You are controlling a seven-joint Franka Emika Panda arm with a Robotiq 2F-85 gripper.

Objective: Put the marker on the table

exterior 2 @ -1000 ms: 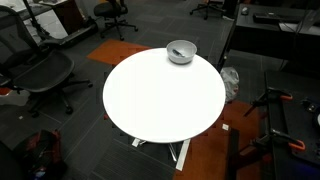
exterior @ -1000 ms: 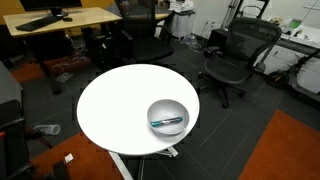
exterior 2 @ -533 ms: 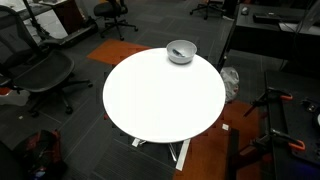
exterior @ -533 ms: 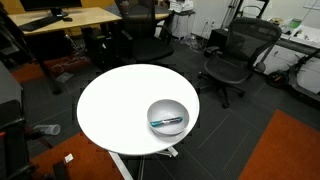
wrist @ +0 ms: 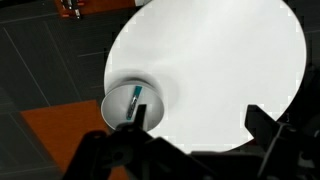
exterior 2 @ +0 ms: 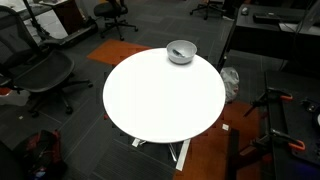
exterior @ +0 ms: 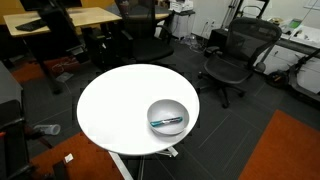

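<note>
Your fingers (wrist: 265, 125) stand wide apart above the counter (wrist: 220, 60), gripping nothing. The marker (wrist: 135, 97) lies inside the bowl (wrist: 112, 110), which sits near the counter's edge, well off to one side of your fingers

Round white table (exterior: 110, 110) with broad bare top, open from above. A grey bowl (exterior: 167, 108) near one edge walls in the marker (exterior: 167, 122). Office chairs (exterior: 232, 55) stand well apart.
</note>
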